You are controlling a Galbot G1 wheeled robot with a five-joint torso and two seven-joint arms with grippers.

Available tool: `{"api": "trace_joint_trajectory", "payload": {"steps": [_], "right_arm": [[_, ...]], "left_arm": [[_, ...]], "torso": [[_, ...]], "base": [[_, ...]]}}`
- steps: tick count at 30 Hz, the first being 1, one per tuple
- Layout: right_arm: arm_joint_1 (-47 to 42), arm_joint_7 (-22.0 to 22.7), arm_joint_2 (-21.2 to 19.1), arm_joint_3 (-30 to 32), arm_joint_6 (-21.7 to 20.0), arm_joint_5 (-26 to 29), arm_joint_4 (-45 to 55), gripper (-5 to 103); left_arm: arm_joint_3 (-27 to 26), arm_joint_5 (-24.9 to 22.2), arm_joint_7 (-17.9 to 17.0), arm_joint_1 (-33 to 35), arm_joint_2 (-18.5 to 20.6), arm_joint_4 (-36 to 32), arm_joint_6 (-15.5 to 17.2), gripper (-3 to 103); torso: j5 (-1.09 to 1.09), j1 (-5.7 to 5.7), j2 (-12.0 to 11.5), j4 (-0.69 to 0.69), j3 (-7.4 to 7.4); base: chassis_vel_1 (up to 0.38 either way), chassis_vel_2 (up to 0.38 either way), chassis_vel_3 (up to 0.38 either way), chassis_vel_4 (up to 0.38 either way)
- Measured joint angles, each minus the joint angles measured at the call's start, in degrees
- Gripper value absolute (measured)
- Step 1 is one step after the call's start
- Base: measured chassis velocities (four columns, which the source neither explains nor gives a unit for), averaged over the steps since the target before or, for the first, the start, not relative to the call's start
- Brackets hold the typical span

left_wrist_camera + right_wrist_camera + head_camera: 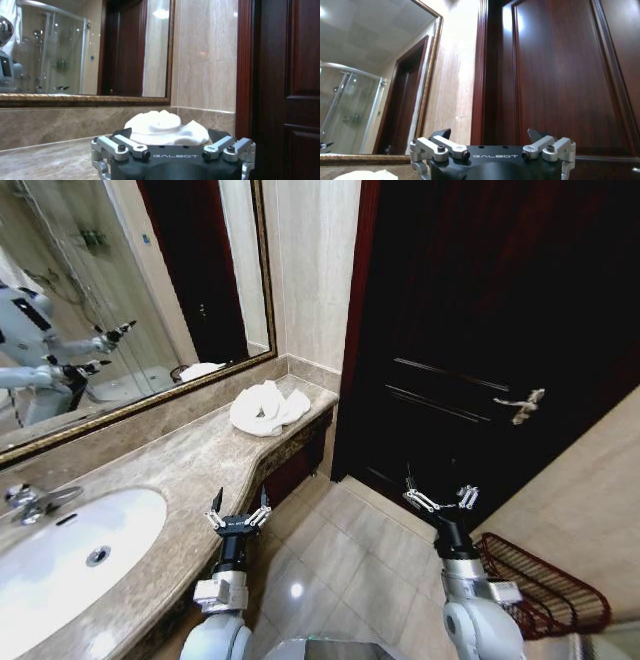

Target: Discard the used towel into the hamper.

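The used towel (pixel 268 406), a crumpled white heap, lies on the far end of the marble counter (pixel 190 465) by the wall. In the left wrist view the towel (pixel 165 129) sits straight ahead of my left gripper (pixel 170 134). That left gripper (pixel 238 510) hovers open over the counter's front edge, well short of the towel. My right gripper (pixel 440 498) is open and holds nothing, raised above the floor in front of the dark door. The hamper (pixel 540 585), a dark red open-weave basket, stands on the floor at the lower right, just beside my right arm.
A white sink (pixel 70 550) with a chrome faucet (pixel 30 502) is set in the counter at the left. A framed mirror (pixel 120 300) runs along the wall. The dark wooden door (pixel 480 330) with a lever handle (pixel 520 406) stands ahead. Tile floor (pixel 340 560) lies between counter and hamper.
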Motion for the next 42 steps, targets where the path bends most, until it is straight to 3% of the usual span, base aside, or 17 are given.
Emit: {"api": "trace_joint_trajectory", "payload": {"steps": [13,16,19,25,31,42], "right_arm": [[0.1,-0.9,-0.1,0.1,-0.3,0.0,-0.2,100],[0.3,-1.2,-0.1,-0.2,1.2,0.2,-0.7,100],[0.7,-1.2,-0.2,-0.1,3.3,-1.3,-1.8,100],[-0.8,-1.4,-1.7,0.0,5.4,-2.0,-3.8,100],[-1.5,-0.8,-2.4,0.5,5.2,-3.2,-4.4,100],[-1.4,-0.2,-1.8,0.2,5.6,-5.1,-7.7,100]], "left_arm": [[0.1,-0.7,0.2,-0.9,0.0,1.4,0.0,99],[0.1,-0.9,-0.6,-1.6,0.0,2.0,0.2,102],[0.0,-2.4,-2.4,-3.5,0.0,2.9,2.1,98],[-1.5,-8.6,-6.9,-11.3,0.0,6.7,7.1,97],[-1.9,-12.7,-7.8,-18.5,0.1,11.8,9.8,99],[-0.6,-13.5,-8.1,-30.2,2.3,22.3,12.9,99]], "torso": [[-0.01,0.01,0.0,0.0,0.0],[0.01,0.01,0.0,0.0,0.0],[0.01,0.02,0.0,0.01,0.01],[0.01,0.02,0.0,-0.01,0.01],[0.01,-0.03,0.0,0.0,0.0],[0.01,0.02,0.0,0.0,0.01]], "base": [[-0.146,0.151,0.151,-0.149],[-0.132,0.138,0.141,-0.152],[-0.144,0.147,0.128,-0.153],[-0.049,0.051,0.04,-0.024],[0.016,-0.01,-0.031,-0.001],[0.0,0.0,0.0,0.0]]}}
